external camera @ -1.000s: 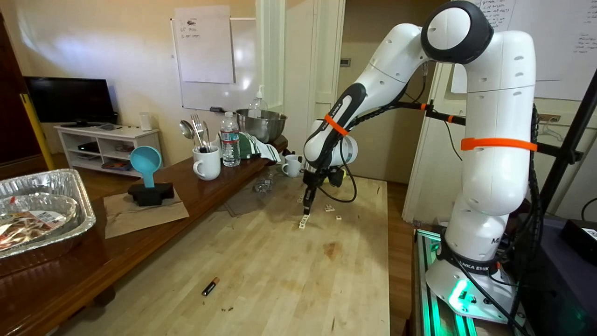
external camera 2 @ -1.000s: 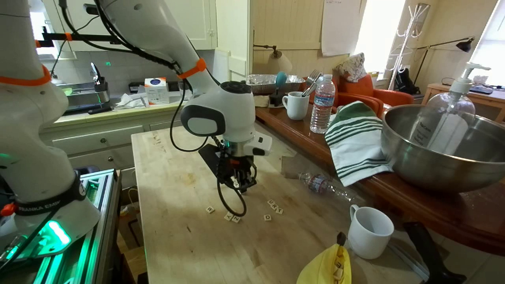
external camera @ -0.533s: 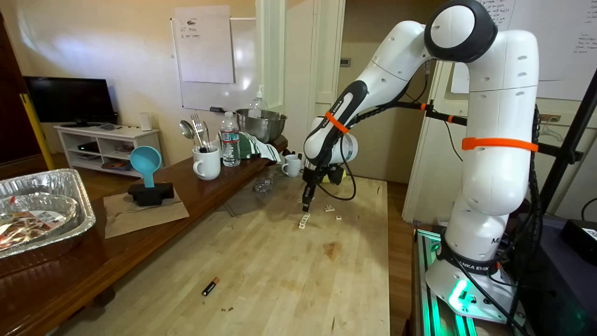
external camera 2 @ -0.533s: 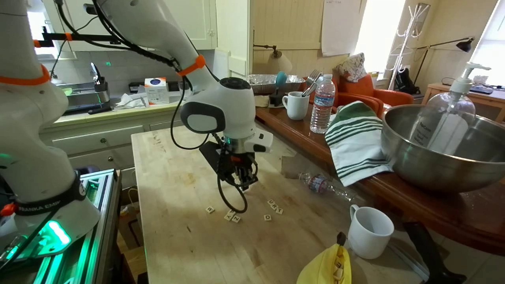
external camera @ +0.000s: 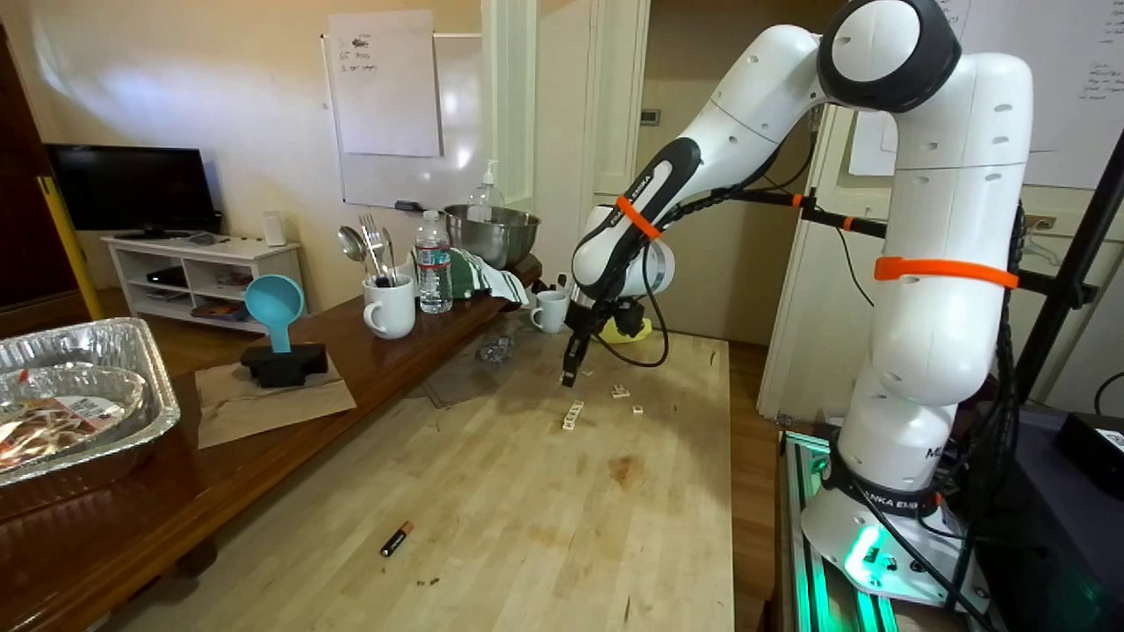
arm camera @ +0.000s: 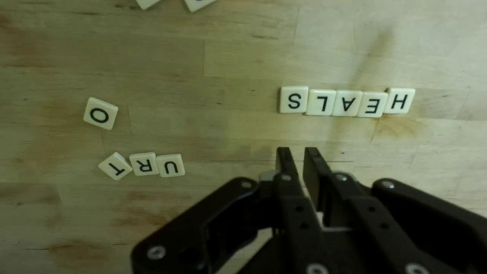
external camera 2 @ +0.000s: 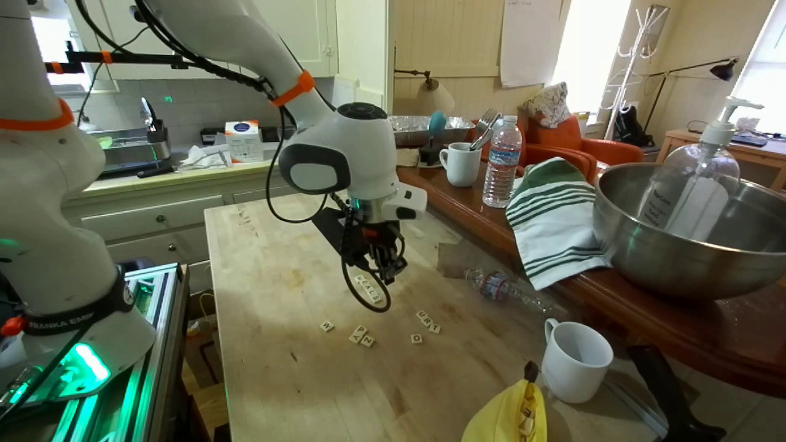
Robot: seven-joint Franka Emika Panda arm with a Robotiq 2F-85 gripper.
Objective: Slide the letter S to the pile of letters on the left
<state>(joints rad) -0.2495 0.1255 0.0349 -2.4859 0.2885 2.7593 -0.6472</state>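
The cream letter tile S lies flat at the left end of a straight row in the wrist view. It touches or nearly touches the L tile, with A, E and H following to the right. The row also shows in both exterior views, partly behind a cable in one. My gripper has its two fingers apart by a narrow gap with nothing between them. It hovers above the table, off to the side of the S and L tiles, and in an exterior view.
The tiles O, T, R and U lie apart from the row. A W tile, two touching tiles, a yellow banana pouch, a white mug and a lying bottle are on the table.
My gripper has lifted off the table and drawn away from the row's end. The row, mostly hidden behind the gripper in an exterior view before, now shows. The tiles look unmoved.
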